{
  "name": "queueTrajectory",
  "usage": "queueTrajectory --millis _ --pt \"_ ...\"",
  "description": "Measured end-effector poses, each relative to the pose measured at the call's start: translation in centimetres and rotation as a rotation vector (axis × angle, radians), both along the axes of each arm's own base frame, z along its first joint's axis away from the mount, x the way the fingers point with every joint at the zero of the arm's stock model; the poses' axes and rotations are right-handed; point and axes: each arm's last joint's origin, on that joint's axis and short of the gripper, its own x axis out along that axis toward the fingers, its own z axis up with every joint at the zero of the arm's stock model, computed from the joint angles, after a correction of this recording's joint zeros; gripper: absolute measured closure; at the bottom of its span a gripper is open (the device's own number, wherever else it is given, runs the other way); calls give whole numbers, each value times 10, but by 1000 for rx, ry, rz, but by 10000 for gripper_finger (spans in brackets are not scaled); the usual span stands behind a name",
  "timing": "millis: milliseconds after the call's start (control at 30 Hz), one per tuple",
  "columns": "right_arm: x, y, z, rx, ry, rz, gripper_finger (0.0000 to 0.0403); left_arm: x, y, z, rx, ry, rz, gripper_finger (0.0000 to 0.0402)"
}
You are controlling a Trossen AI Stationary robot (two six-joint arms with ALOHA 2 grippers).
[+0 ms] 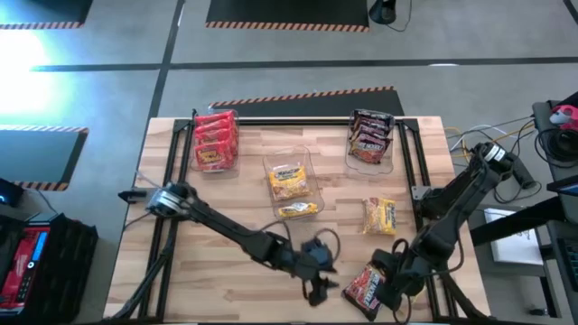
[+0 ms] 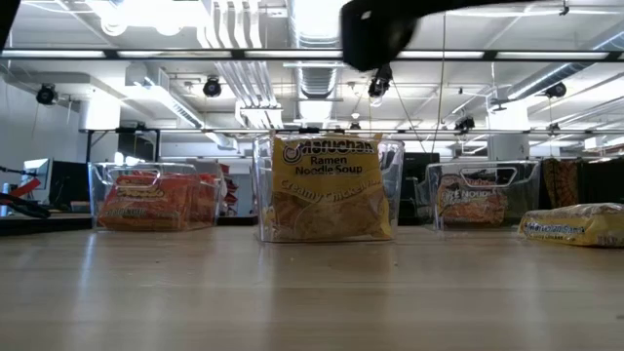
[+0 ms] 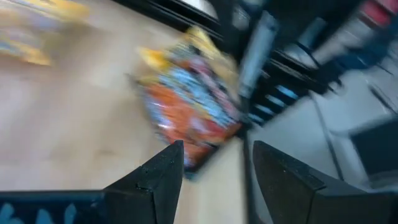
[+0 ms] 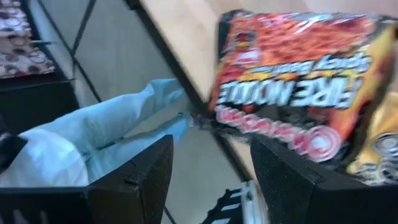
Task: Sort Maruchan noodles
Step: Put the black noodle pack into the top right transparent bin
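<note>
Where the table (image 1: 181, 262) ends, dark packet (image 1: 366, 287) overhanging.

Left wrist view blurred, packet (image 3: 193, 106) print unreadable, yellow packet (image 2: 577, 224) cut by low view's edge

This is a robotics lab in an open industrial hall. The low view shows exposed ceiling ducts (image 2: 244, 39) and rows of strip lights, and the high view shows a wooden desk (image 1: 244, 199) on a grey floor marked with hazard-striped tape (image 1: 302, 95), with cables and equipment beside it.
</note>
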Motion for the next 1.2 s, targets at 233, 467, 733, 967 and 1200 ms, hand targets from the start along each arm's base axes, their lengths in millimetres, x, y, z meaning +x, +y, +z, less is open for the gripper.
queueTrajectory --millis 233,467,733,967,1200 --pt "-5 -6 -27 -64 45 -12 200 34 -27 -21 -35 -3 -147 226" --pt "-7 -10 -49 -101 64 -18 200 52 -31 -22 -37 -39 -219 232" --pt "8 -18 -73 -209 55 15 200 52 -28 -33 -25 -9 -163 233" --pt "40 -40 -84 -275 -23 11 200 52 -26 -35 -6 4 -120 233" --pt "58 -64 -83 -321 -70 4 200 47 -22 -43 53 96 -88 233"
